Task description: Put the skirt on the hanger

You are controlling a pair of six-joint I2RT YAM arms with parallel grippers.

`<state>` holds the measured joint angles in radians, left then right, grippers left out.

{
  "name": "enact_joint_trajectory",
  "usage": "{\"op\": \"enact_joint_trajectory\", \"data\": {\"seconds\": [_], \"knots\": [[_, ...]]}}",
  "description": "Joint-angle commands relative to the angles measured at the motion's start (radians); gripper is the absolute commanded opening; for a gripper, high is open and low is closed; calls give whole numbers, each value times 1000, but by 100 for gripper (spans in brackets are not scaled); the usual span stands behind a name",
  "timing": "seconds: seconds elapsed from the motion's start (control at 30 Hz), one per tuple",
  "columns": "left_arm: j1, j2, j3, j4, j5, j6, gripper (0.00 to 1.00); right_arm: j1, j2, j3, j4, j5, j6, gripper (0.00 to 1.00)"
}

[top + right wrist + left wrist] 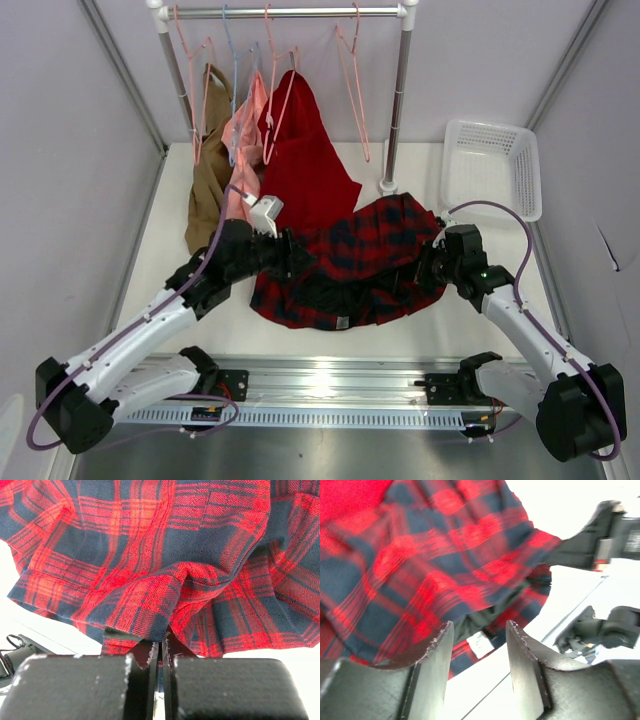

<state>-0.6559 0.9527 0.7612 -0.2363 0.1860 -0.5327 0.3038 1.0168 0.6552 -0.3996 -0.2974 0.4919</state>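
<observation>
The red and navy plaid skirt (350, 262) lies crumpled on the white table between my two grippers. My right gripper (422, 270) is shut on a fold at the skirt's right edge; the right wrist view shows the jaws (162, 642) pinched on the plaid skirt (165, 555). My left gripper (293, 257) is at the skirt's left edge. In the left wrist view it (480, 627) is open and empty, with the skirt (435, 560) and its white label (481, 644) beyond the fingertips. An empty pale-pink hanger (353, 90) hangs at the right of the rail.
The rail (290, 12) also carries a brown garment (205, 190), a salmon-pink garment (243, 140) and a solid-red garment (305, 165) on other hangers, one of them light blue (232, 70). The rack post (397, 100) stands back right. A white basket (490, 165) sits at the right.
</observation>
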Motion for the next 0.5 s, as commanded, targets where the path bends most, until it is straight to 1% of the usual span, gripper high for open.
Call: {"op": "enact_joint_trajectory", "data": {"seconds": [0.0,0.07,0.1,0.13,0.17,0.2,0.23,0.27,0.3,0.33,0.37,0.4,0.47], "knots": [[-28,-48,114,-12,18,54,53,4,-21,44,7,-16,-13,0],[-37,-36,200,6,-45,50,54,8,-23,44,4,-14,-13,0],[-45,0,228,17,-62,57,54,11,-24,43,4,-13,-12,0],[-50,26,259,20,-119,59,55,12,-21,40,5,-13,-13,0],[-59,55,361,25,-155,65,55,14,-21,38,7,-11,-10,0],[-80,85,395,41,-192,86,55,17,-20,35,8,-9,-9,0],[-94,154,430,48,-332,98,57,18,-23,32,10,-9,-9,0],[-112,191,534,69,-386,120,59,20,-24,31,10,-9,-7,0],[-116,230,571,81,-426,126,59,21,-24,29,10,-9,-7,0],[-117,304,640,94,-459,129,62,21,-24,27,11,-8,-7,0],[-117,339,673,104,-524,131,62,23,-24,26,10,-8,-9,0],[-120,372,766,129,-561,131,62,21,-24,26,11,-6,-9,0],[-120,466,814,197,-647,146,65,24,-18,27,15,-8,-12,0]]}}
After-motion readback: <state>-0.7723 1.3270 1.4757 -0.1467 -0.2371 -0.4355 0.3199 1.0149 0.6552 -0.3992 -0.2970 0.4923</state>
